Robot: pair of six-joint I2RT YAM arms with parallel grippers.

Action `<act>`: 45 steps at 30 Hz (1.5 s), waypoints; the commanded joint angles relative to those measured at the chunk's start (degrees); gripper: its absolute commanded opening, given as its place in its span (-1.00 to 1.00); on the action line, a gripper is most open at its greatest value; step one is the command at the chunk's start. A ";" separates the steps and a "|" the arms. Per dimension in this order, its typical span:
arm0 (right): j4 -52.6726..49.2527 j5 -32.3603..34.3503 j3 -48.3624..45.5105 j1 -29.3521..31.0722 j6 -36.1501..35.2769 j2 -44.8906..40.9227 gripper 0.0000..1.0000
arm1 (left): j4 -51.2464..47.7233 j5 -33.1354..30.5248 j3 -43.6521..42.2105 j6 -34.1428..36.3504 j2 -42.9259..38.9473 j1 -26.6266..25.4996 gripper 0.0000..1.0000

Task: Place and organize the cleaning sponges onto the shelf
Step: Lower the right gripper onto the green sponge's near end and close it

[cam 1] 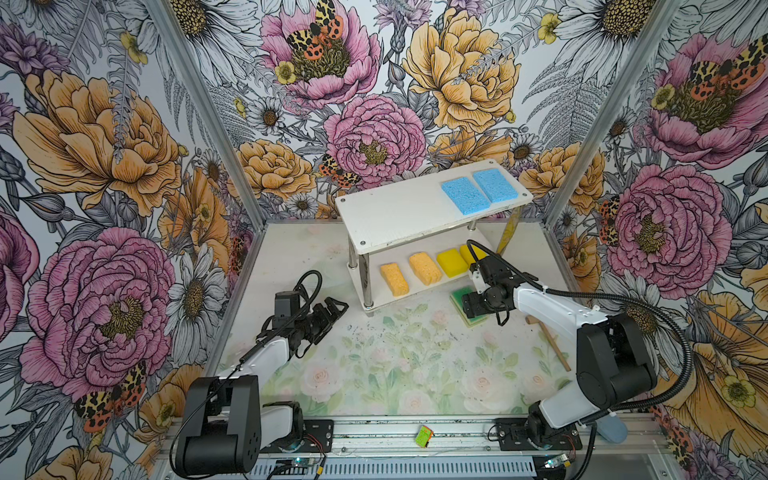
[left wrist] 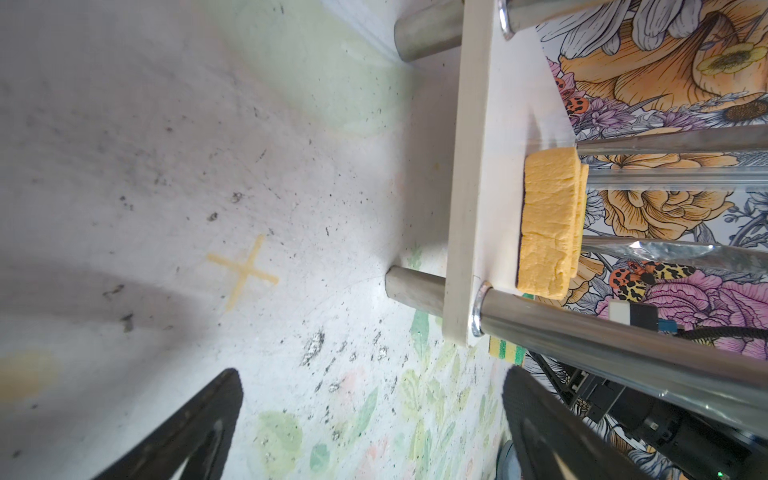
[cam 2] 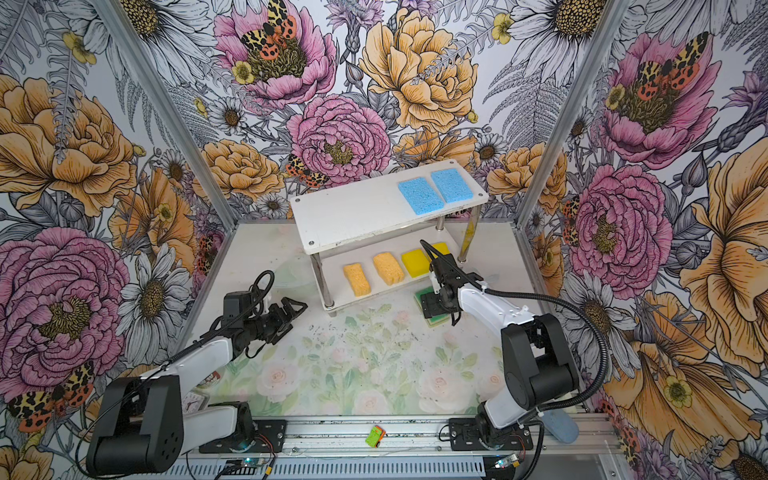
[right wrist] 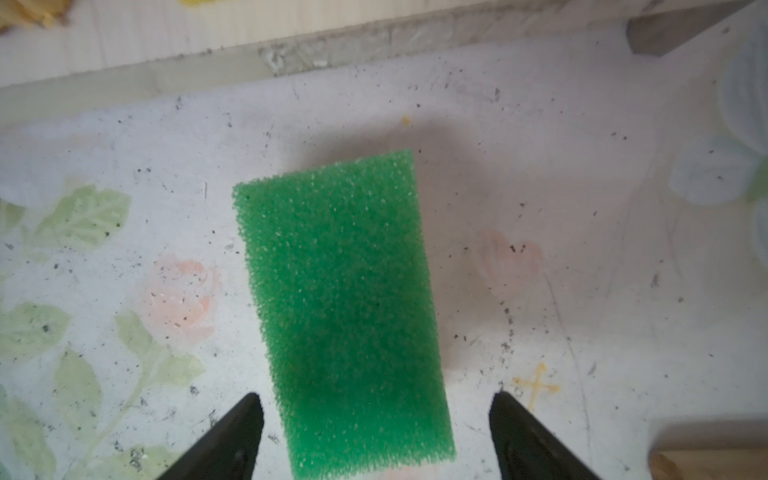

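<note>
Sponge with green top (right wrist: 340, 307) lies on the table (right wrist: 582, 249), near end between the spread, empty fingers of the right gripper (right wrist: 376, 399), long axis running straight ahead toward the shelf (right wrist: 166, 37); left gripper (cam 1: 334, 309), likewise spread, is well apart.

Both top views are bright, evenly lit and sharp, and the aluminium corner posts (cam 1: 201, 104) slant outward toward the top. The white two-tier shelf (cam 1: 399, 220) shades its own lower board. In the right wrist view the green-topped rectangular sponge (right wrist: 345, 307) casts a soft grey shadow on the pale floral table surface (right wrist: 582, 249), and the black fingertips (right wrist: 232, 440) of the right gripper (right wrist: 376, 440) are out of focus. In the left wrist view, glare streaks the chrome shelf legs (left wrist: 623, 349).
</note>
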 commanded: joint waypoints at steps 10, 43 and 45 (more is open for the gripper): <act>3.75 -1.07 0.73 -0.18 -1.81 3.75 0.66 | -0.49 0.15 -0.41 1.75 -1.20 0.69 0.98; 4.24 -3.24 -1.01 -0.03 -0.61 2.58 0.01 | 0.16 0.44 -0.87 1.75 -0.63 1.07 0.98; 4.13 -3.38 -1.18 0.01 -0.50 2.02 -0.03 | 0.13 0.44 -0.87 1.75 -0.58 1.04 0.98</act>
